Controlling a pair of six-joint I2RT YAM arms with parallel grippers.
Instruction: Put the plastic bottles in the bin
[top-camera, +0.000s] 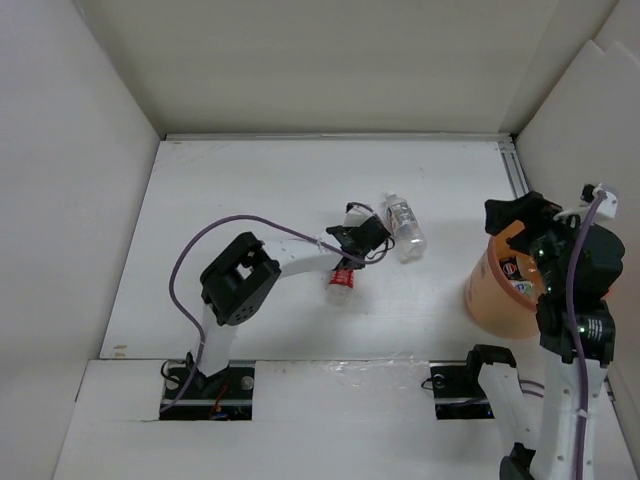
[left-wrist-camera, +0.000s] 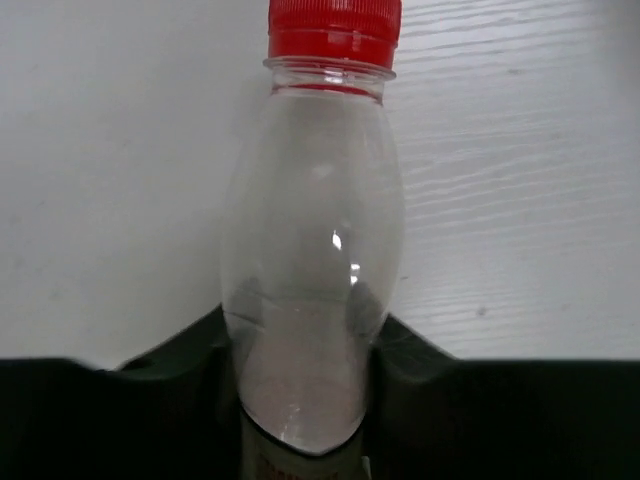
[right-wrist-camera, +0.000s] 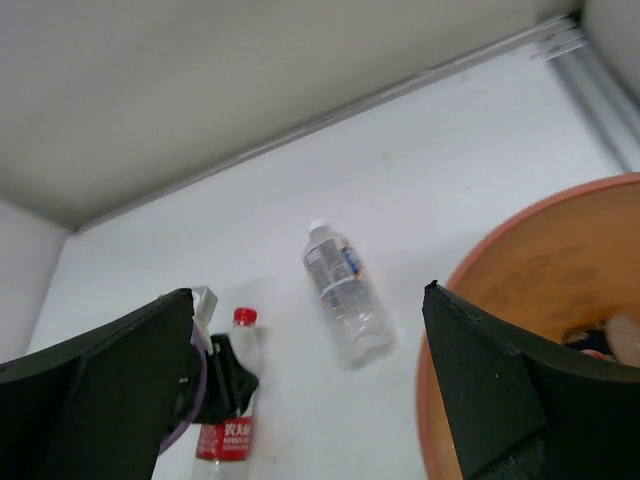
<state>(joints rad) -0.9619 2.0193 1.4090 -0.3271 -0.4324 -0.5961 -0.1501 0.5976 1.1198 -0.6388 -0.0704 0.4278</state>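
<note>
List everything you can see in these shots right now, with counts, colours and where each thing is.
table: one, white, under everything
bin: one, orange, table's right side
binned bottles: count unclear, one black-labelled, inside the bin
clear bottle: one, pale label, lying mid-table
red-capped bottle: one, clear, in the left gripper
left gripper: one, black, shut on the red-capped bottle
right gripper: one, black, open above the bin

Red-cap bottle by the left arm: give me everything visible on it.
The red-capped bottle is small, clear plastic, apparently empty, with a ribbed red cap and a red label on its lower body. It lies on the white table, mid-table, with the left hand shut across its body.
</note>
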